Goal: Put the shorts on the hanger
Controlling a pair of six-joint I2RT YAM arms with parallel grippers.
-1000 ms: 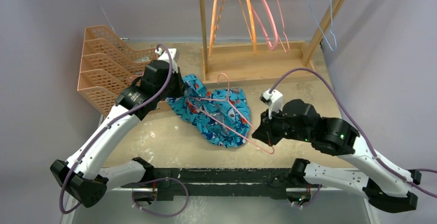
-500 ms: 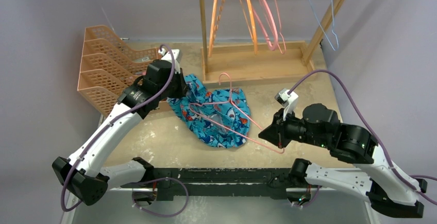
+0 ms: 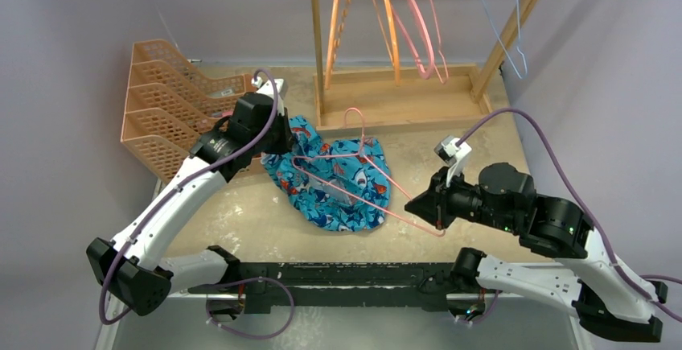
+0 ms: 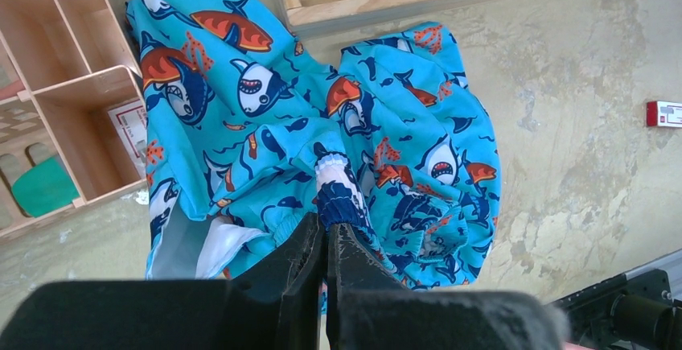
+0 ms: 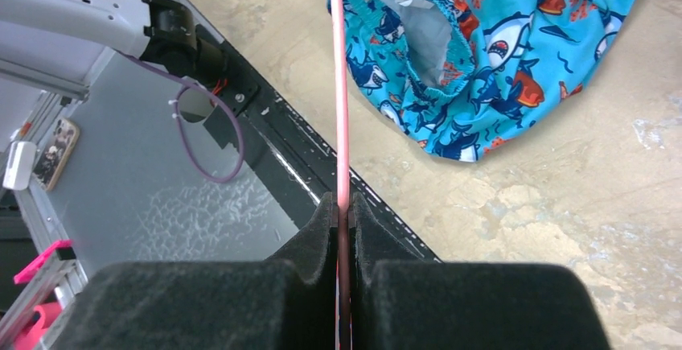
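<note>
Left gripper point(image 4: 326, 231) pinches shorts point(image 4: 265, 100), seemingly — right gripper point(image 5: 343, 205), hanger point(image 5: 338, 84).

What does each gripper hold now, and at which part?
Left gripper: the shorts, pinched at a gathered edge. Right gripper: the pink hanger, clamped on its thin bar near a corner.

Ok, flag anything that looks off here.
The shorts lie crumpled in a heap on the table, not spread flat. The hanger sits skewed across them, one corner pinched in the right claw. The left claw pinches a bunched edge of the shorts. Nothing spilled or broken shows.
</note>
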